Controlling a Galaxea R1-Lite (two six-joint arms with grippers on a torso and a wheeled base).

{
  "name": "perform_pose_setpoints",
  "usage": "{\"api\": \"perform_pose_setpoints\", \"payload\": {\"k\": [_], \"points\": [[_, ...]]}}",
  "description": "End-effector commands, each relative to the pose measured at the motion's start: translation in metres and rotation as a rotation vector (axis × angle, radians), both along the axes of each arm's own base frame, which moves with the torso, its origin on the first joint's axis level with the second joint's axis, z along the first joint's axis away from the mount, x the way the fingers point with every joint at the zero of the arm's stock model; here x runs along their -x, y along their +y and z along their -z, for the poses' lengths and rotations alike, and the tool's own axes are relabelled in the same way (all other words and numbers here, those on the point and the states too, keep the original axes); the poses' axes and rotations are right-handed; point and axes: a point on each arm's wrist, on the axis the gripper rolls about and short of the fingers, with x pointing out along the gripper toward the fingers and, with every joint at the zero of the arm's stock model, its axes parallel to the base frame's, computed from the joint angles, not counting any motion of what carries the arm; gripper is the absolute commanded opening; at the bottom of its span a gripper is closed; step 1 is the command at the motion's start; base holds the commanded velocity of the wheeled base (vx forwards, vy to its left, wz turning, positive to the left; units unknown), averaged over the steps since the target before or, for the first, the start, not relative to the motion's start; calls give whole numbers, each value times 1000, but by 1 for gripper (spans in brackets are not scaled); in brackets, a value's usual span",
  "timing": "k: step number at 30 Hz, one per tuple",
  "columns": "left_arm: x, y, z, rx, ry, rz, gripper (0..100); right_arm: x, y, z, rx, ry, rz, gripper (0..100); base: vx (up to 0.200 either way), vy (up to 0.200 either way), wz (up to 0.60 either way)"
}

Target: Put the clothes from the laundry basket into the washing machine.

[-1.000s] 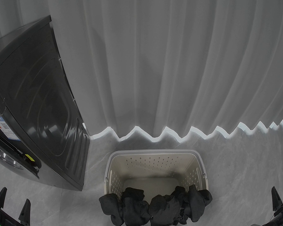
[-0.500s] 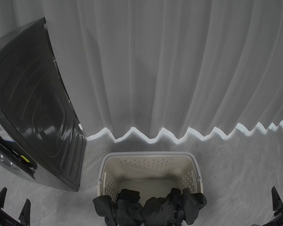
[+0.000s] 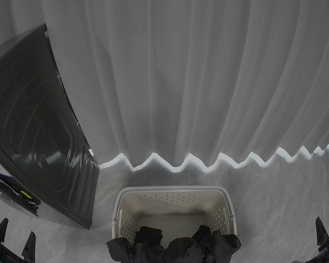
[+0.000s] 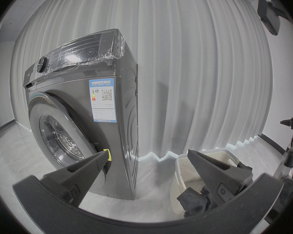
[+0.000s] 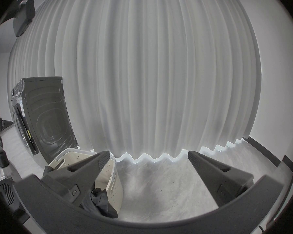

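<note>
Curtain (image 3: pixel 193 73): pale, pleated, floor-length, spanning the whole back of the scene. Its zigzag hem meets the floor with a bright line of light beneath it.

Floor (image 3: pixel 281 187): grey, marbled. It carries the machine and the basket.

Washing machine (image 4: pixel 88 114): dark grey front-loader on the robot's left, its back towards the curtain. It has a round glass door (image 4: pixel 60 137) on the front and clear plastic film (image 4: pixel 84 51) over the top panel. Its ribbed side panel faces the basket.

Laundry basket (image 3: pixel 171 192): cream plastic, rectangular, with perforated walls. It stands upright on the floor just to the right of the machine, apart from it, and near the curtain hem.

Clothes (image 3: pixel 179 247): dark, crumpled garments heaped at the basket's near end. Several drape over the near rim and hang outside it. The far half of the basket floor is bare.

Left gripper (image 4: pixel 147 153): low in the left corner of the head view, in front of the machine and well apart from the basket. Its fingers are spread wide and hold nothing.

Right gripper (image 5: pixel 148 153): low in the right corner of the head view, to the right of the basket. Its fingers are spread wide and hold nothing.

Label (image 4: pixel 102 100): blue-and-white sticker at the upper right of the machine's front.
</note>
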Motion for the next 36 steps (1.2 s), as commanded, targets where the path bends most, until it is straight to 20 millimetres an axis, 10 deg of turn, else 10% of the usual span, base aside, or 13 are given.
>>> {"api": "perform_pose_setpoints", "payload": {"k": [1,36], "points": [[0,0,5,0,-2,-1,100,0,0,5,0,0,0,100,200,0,0],[0,0,5,1,-2,-1,100,0,0,5,0,0,0,100,23,0,0]]}}
